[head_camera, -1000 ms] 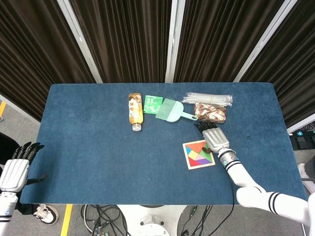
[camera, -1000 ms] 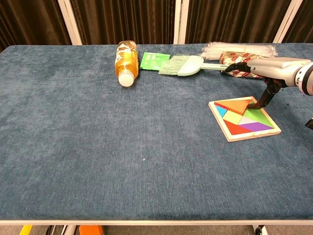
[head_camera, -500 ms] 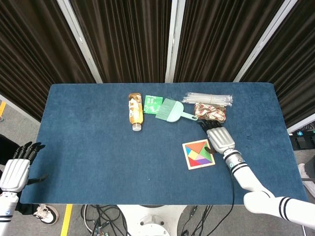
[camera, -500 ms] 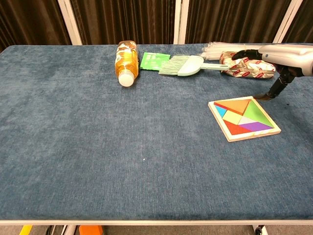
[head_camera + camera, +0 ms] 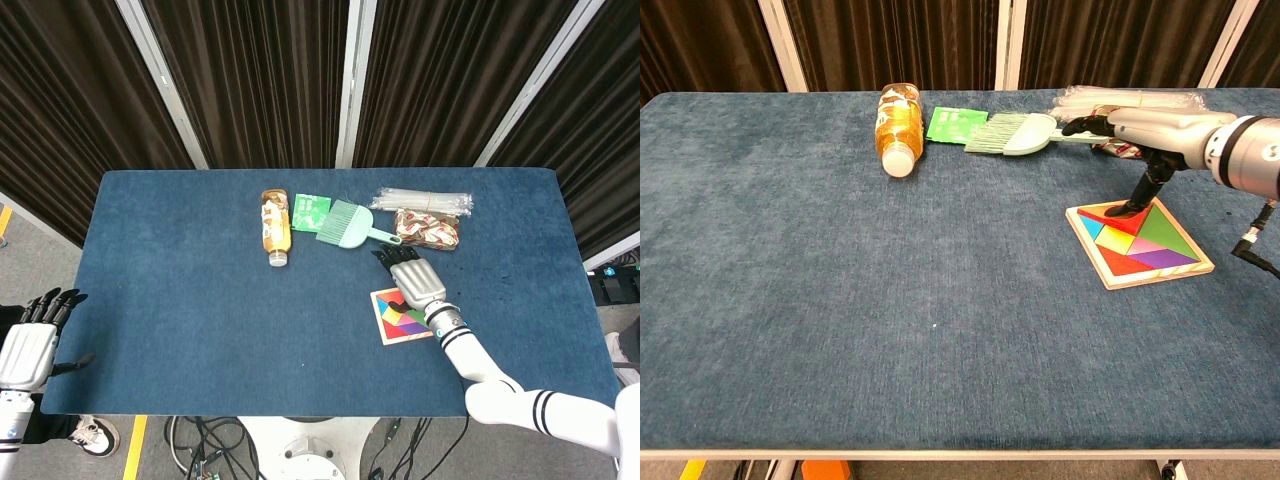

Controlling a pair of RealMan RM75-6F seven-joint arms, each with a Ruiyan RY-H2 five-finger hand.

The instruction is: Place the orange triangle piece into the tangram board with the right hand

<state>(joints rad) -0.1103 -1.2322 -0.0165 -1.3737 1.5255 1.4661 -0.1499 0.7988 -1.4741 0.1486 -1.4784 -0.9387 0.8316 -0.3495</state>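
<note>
Left hand [image 5: 28,343]: off the table's left edge, fingers apart, holding nothing. Bottle [image 5: 898,126], green packet [image 5: 956,123] and brush [image 5: 1013,135]: in a row left of the right hand. Right hand [image 5: 1145,133]: flat above the tangram board [image 5: 1185,271], fingers extended, thumb tip hovering above the orange triangle piece [image 5: 1113,214], nothing gripped. Orange triangle piece: seated in the board's far corner, directly beneath the thumb. Snack packet [image 5: 428,229]: just beyond the right hand.

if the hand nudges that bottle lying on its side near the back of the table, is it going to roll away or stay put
The bottle lies on its side and looks round, so a sideways nudge would probably set it rolling. The table has a fuzzy blue cloth, which should slow it quickly. It looks full of amber liquid, so it is likely fairly heavy for its size and unlikely to skid.
</note>
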